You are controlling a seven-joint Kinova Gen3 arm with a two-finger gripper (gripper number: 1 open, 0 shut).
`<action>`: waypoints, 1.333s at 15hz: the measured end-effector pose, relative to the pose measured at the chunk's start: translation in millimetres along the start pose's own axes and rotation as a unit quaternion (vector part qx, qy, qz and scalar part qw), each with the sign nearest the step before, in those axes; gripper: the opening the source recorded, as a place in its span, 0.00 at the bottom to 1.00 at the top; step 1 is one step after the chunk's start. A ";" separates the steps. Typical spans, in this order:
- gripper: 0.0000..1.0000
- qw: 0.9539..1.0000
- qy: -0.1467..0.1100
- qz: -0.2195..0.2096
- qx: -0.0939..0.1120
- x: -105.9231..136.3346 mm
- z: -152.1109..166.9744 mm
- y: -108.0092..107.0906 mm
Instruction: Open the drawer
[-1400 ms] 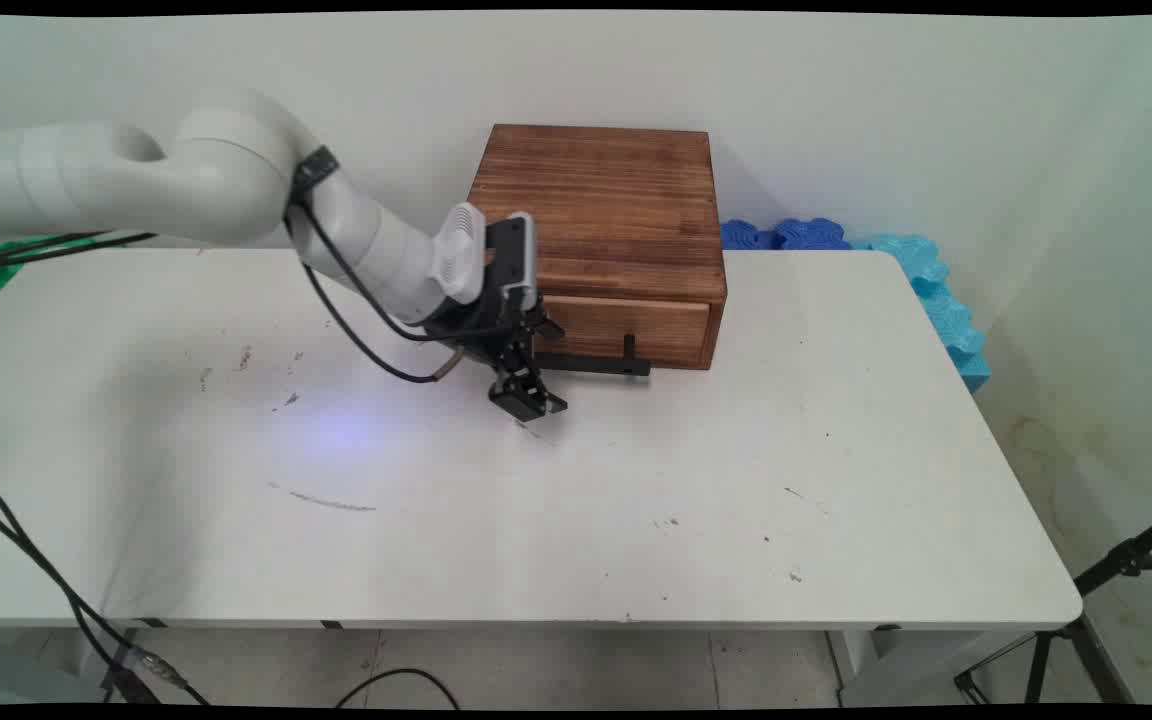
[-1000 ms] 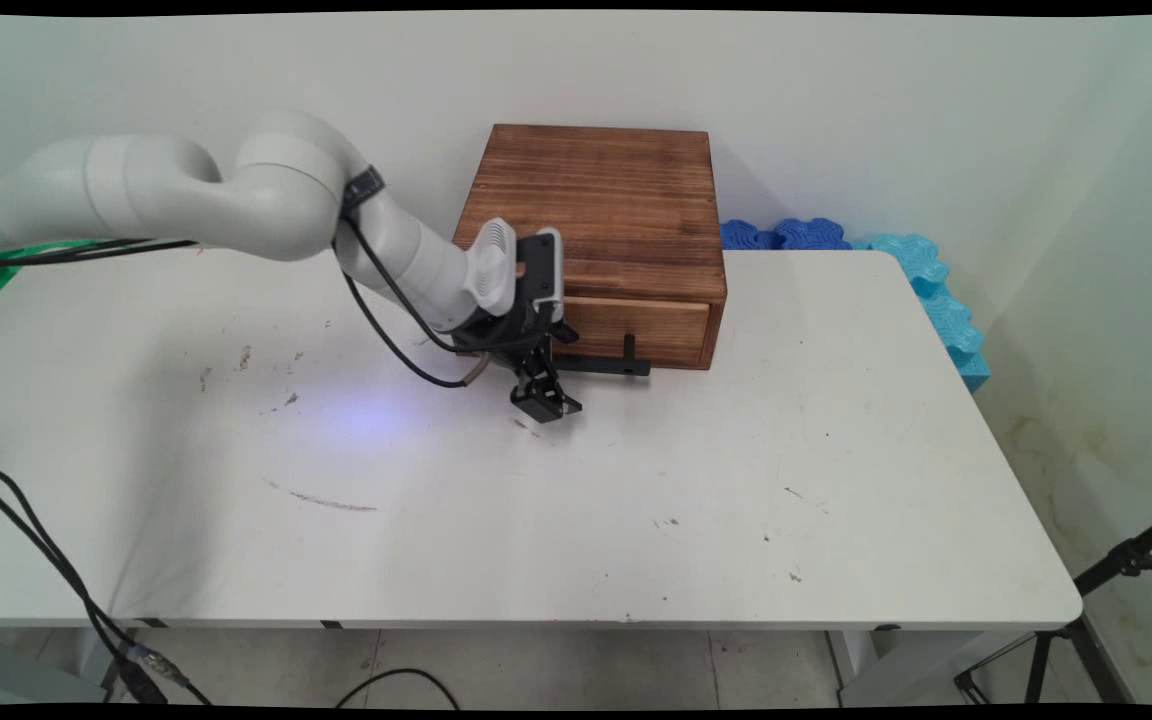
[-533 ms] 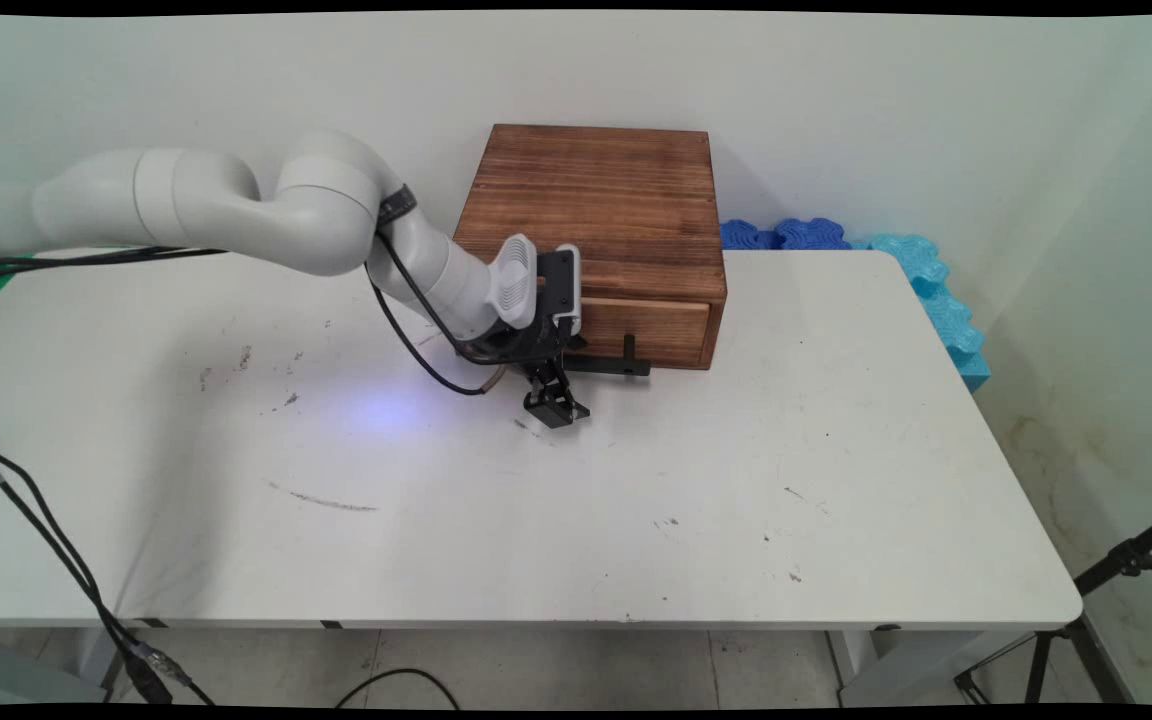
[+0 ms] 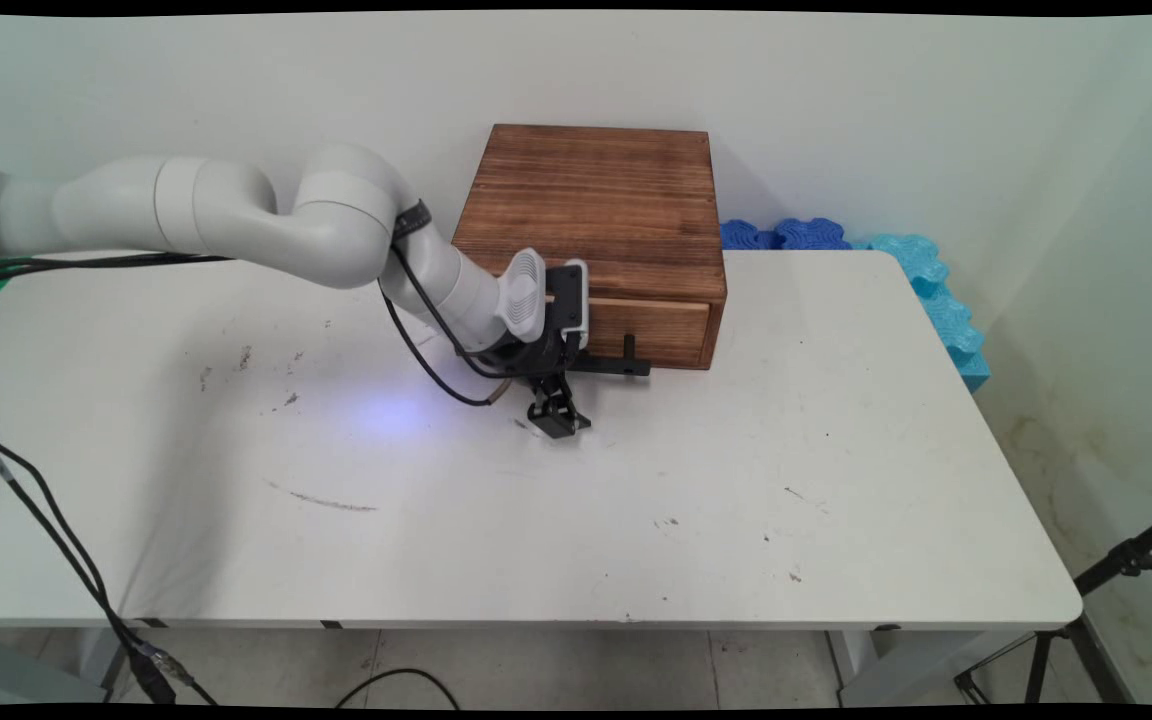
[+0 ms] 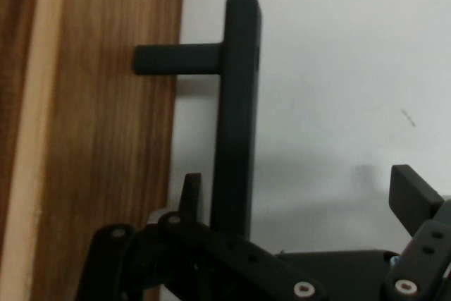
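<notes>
A dark wooden drawer box (image 4: pixel 596 195) stands at the back of the white table (image 4: pixel 736 480). Its lighter drawer front (image 4: pixel 651 328) (image 5: pixel 106 139) looks shut or nearly so and carries a black bar handle (image 4: pixel 604 366) (image 5: pixel 236 118) on short posts. My gripper (image 4: pixel 556 415) (image 5: pixel 299 181) hangs low over the table at the handle's left end and is open. In the hand view the bar runs between the two fingers. One fingertip (image 5: pixel 190 188) sits in the gap between bar and drawer front. The other fingertip (image 5: pixel 412 195) stands well clear on the table side.
Blue foam pieces (image 4: pixel 786 234) and cyan ones (image 4: pixel 941 300) lie along the table's back right corner and right edge. A tripod (image 4: pixel 1106 580) stands on the floor at the lower right. Black cables (image 4: pixel 56 580) hang at the left front.
The arm has reached further right along the drawer front. The gripper has slid from left of the handle to around its left end, staying open.
</notes>
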 end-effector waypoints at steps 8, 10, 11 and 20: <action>1.00 1.000 -0.011 -0.005 -0.014 4.0 -2.8 29.2; 1.00 1.000 -0.012 -0.006 -0.019 5.1 -5.7 40.1; 1.00 1.000 -0.012 -0.007 -0.021 5.4 -7.2 45.3; 1.00 0.999 -0.012 -0.016 -0.047 7.1 -24.5 101.9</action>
